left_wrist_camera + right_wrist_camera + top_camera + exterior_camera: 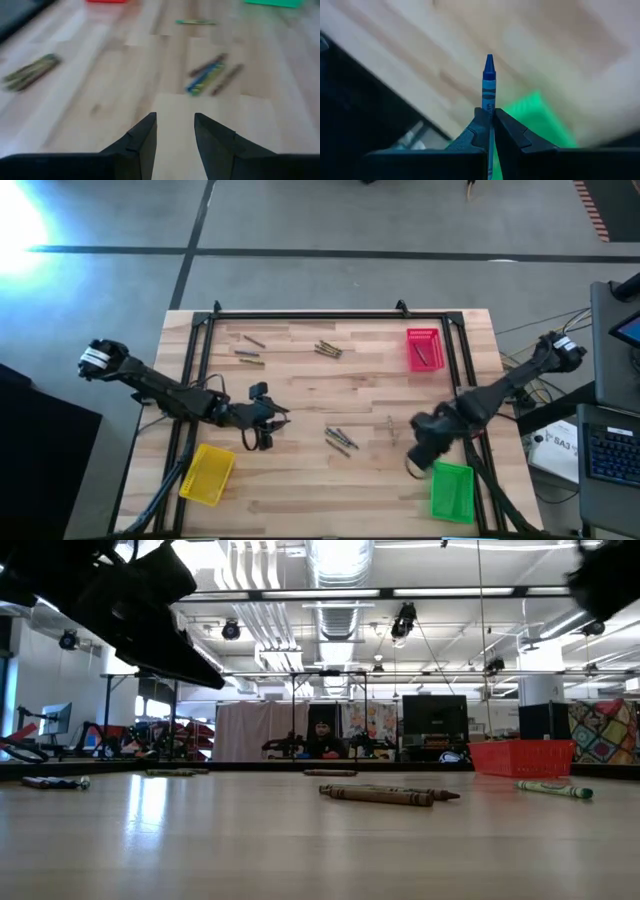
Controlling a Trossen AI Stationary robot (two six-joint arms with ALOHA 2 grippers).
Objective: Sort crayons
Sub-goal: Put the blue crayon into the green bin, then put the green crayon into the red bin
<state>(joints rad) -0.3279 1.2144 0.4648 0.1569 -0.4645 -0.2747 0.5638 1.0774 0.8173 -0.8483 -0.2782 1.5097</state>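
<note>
1. A blue crayon (489,80) is pinched between the right gripper (491,117) fingers, tip pointing forward past them; it hangs near the green tray (452,491) at the table's near right corner, seemingly to be dropped there
2. The other crayons lie loose on the wooden table (300,375): a small cluster (341,440) near the middle, another (328,349) toward the far edge, three at far left, one single (391,428) just right of centre
3. The red tray (423,348) at far right already holds a crayon; the yellow tray (206,473) sits at near left
4. The right arm reaches in from the right edge, wrist bent down over the green tray's far edge
5. The left gripper (174,134) hovers above bare wood left of centre, fingers apart and empty, aimed at the middle cluster, likely lining up its next pick
</note>
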